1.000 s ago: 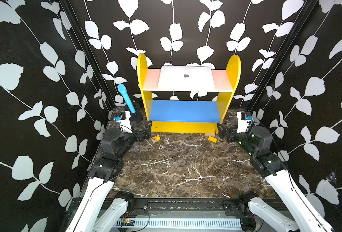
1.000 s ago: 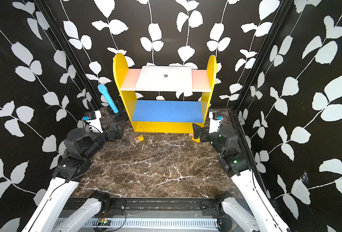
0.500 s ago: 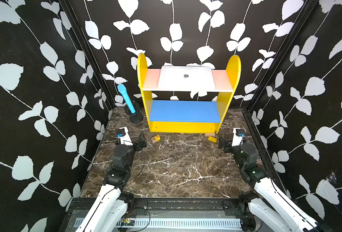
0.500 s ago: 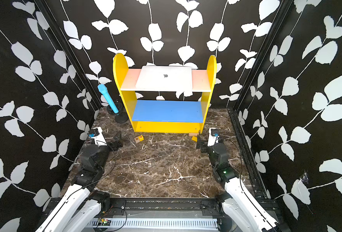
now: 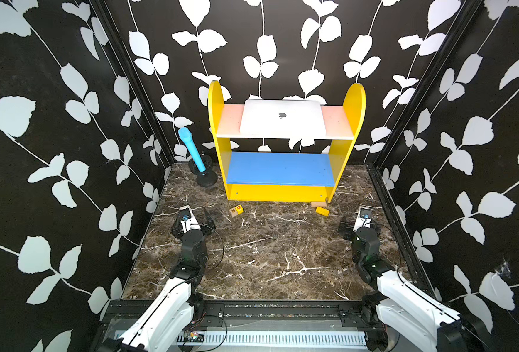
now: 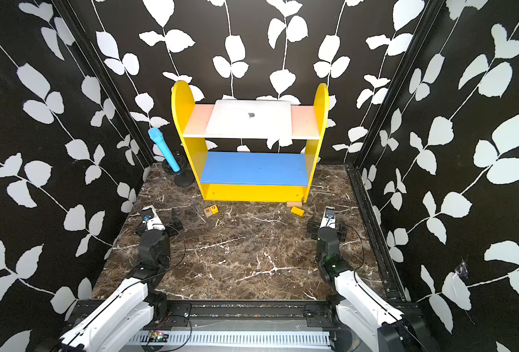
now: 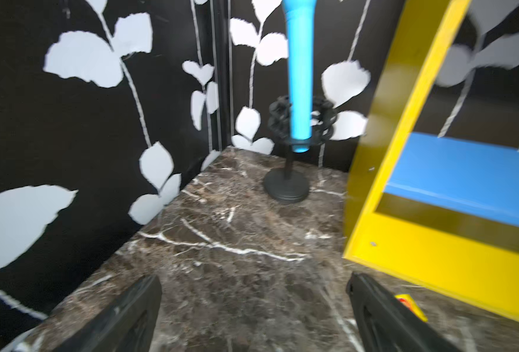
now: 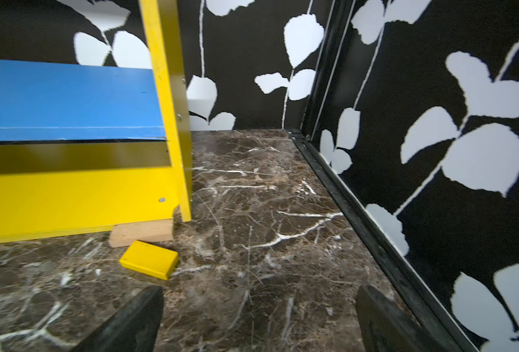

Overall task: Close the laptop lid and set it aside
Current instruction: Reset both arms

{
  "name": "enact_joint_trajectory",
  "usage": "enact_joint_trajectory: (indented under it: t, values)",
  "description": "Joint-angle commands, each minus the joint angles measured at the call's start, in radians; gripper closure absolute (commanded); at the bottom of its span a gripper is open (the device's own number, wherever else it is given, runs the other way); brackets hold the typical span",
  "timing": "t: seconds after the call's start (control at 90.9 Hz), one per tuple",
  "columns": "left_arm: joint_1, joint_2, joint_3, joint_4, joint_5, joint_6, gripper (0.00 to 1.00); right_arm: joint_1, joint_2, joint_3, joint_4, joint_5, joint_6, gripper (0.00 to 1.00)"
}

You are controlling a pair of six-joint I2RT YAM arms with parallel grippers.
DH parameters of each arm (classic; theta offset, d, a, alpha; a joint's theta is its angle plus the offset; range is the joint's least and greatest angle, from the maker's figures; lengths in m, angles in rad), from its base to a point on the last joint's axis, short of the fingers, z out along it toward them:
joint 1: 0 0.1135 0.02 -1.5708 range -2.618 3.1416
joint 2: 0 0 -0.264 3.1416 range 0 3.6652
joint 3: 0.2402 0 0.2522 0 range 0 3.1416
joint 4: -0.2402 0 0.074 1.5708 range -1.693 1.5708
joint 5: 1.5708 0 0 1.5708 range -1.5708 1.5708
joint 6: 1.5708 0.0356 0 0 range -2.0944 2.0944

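Black wallpaper (image 5: 54, 189) printed with white leaves closes in a dark, white-veined marble tabletop (image 5: 267, 253).

In both top views a yellow shelf unit (image 5: 218, 146) stands against the back wall. The laptop (image 5: 282, 125) lies flat on its pale pink upper board (image 5: 337, 122), centred between the side panels and well apart from both arms. The lid (image 6: 252, 128) is down on the base, dark logo facing up. A blue lower board (image 5: 279, 167) sits beneath. Left of the unit, a blue microphone (image 5: 191, 149) leans in a black stand (image 5: 207, 179). A lettered block (image 5: 236, 210) and a flat yellow block (image 5: 322, 211) lie on the marble just in front.

The left arm (image 5: 166, 301) and right arm (image 5: 404, 295) reach forward from the near rail (image 5: 282, 307), folded low. The left gripper (image 5: 193, 219) sits low over the marble near the left wall and the right gripper (image 5: 362, 218) near the right wall. Both point towards the back.

The left wrist view is slightly blurred. Its two black fingers (image 7: 124, 320) stand wide apart with only bare marble between them. Ahead are the microphone stand and the unit's side panel, with the lettered block just beside one finger.

In the right wrist view the fingers (image 8: 130, 323) are likewise spread wide, holding nothing. The yellow block lies ahead, near a wooden block (image 8: 142, 233) tucked under the unit's front corner.
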State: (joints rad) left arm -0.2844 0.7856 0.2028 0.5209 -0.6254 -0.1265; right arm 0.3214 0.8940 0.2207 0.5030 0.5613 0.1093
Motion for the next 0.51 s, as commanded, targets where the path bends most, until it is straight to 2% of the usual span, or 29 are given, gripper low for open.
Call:
enact_joint_trajectory:
  t: [0.0, 0.154, 0.363, 0.495]
  values:
    - [0.005, 0.085, -0.038, 0.168, -0.109, 0.078, 0.02, -0.025, 0.018, -0.002, 0.112, 0.088, -0.034, 0.00]
    - [0.008, 0.246, -0.043, 0.313, -0.133, 0.164, 0.02, -0.065, 0.098, -0.020, 0.162, 0.086, -0.035, 0.00]
    - [0.039, 0.498, -0.030, 0.525, -0.113, 0.232, 0.01, -0.090, 0.284, -0.020, 0.332, 0.089, -0.048, 0.00]
    - [0.062, 0.567, -0.022, 0.620, -0.058, 0.248, 0.01, -0.105, 0.353, 0.019, 0.357, 0.061, -0.066, 0.00]
